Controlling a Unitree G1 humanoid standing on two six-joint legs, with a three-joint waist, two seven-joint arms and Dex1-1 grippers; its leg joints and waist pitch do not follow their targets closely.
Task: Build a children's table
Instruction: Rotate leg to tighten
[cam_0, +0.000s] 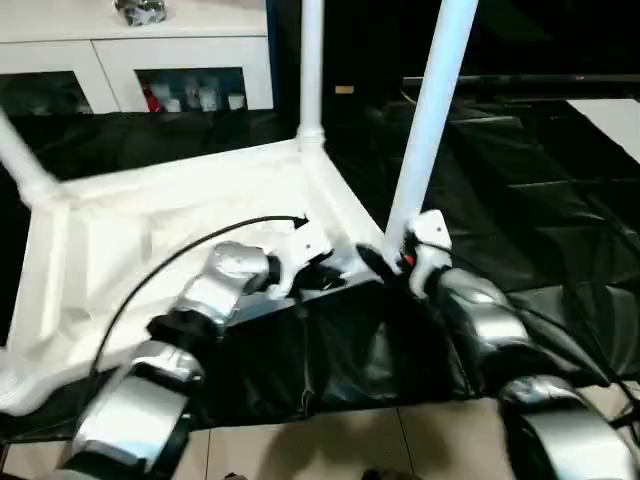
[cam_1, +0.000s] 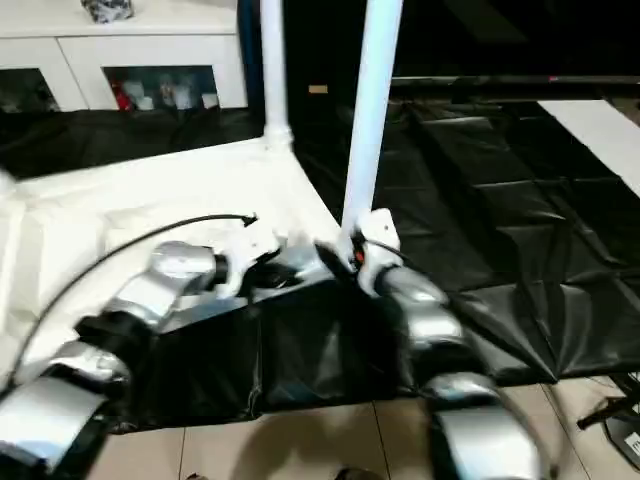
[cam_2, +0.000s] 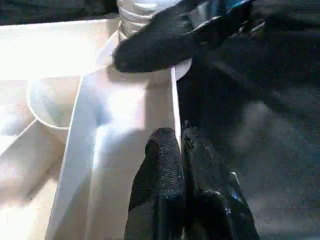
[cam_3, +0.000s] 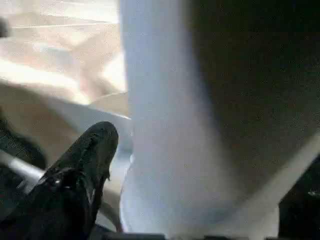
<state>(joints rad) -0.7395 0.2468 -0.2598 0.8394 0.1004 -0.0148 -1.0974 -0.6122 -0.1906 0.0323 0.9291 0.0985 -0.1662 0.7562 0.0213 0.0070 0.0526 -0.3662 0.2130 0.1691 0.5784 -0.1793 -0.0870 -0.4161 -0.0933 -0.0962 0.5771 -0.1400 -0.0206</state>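
The white tabletop (cam_0: 180, 215) lies upside down on a black sheet, its ribbed underside facing up. One white tube leg (cam_0: 311, 60) stands in the far corner socket, and another leg (cam_0: 22, 160) leans at the left corner. A third leg (cam_0: 432, 110) rises from the near right corner socket. My right gripper (cam_0: 392, 258) is open around this leg just above its base, and the tube (cam_3: 160, 125) runs beside one black finger (cam_3: 85, 165). My left gripper (cam_0: 315, 262) is shut on the tabletop's near rim (cam_2: 176, 110), a hand's width left of that socket.
A white cabinet (cam_0: 130, 60) with glass doors stands at the back left. The black sheet (cam_0: 520, 200) spreads to the right and back, with pale floor tiles (cam_0: 330, 440) in front of it. A black cable (cam_0: 200, 245) arcs over my left forearm.
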